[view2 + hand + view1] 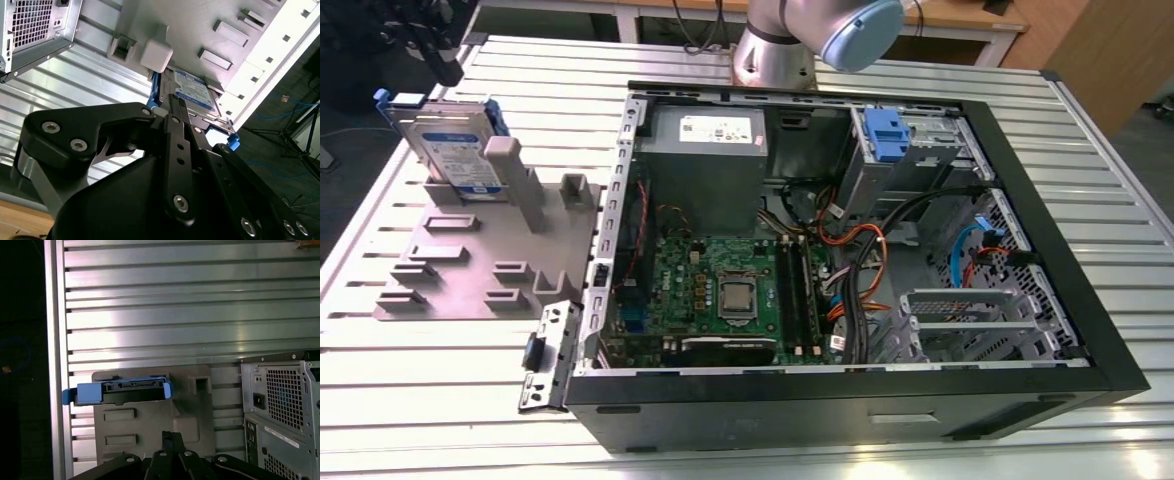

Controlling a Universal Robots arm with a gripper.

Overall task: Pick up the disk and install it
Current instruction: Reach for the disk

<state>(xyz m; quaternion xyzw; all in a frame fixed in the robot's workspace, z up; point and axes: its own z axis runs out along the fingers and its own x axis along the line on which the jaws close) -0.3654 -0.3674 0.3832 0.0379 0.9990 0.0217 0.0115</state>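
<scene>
Under the PC case (854, 400), a slatted alu table (440, 400) carries everything. The case lies on its side w/ the cover off, interior facing up. In both wrist views a corner of its vented wall shows.

Behind the case's far wall stands the arm (781, 50), a silver base w/ a pale blue joint cap.

Inside the case:
- a grey PSU box (707, 150) against the far wall
- a green mobo (720, 290) nearer the front wall
- orange & black cables (854, 250) beside the mobo
- a small blue tab (887, 135) in the bay at the far corner

Outside the case, just beside its wall on the exterior view's left, sits a grey holder (454, 270) w/ raised blocks & slots. The gripper (172, 437) hangs over that holder, off to the side of the case. Its fingers are pressed together w/ nothing btwn them, so nothing is held.

The disk (454, 150) stands on edge in a slot at the holder's end furthest from the case's front wall. Blue rails frame it & its white-and-blue label faces out. In the first wrist view the disk (120, 392) shows its top edge a little beyond the fingertips.
</scene>
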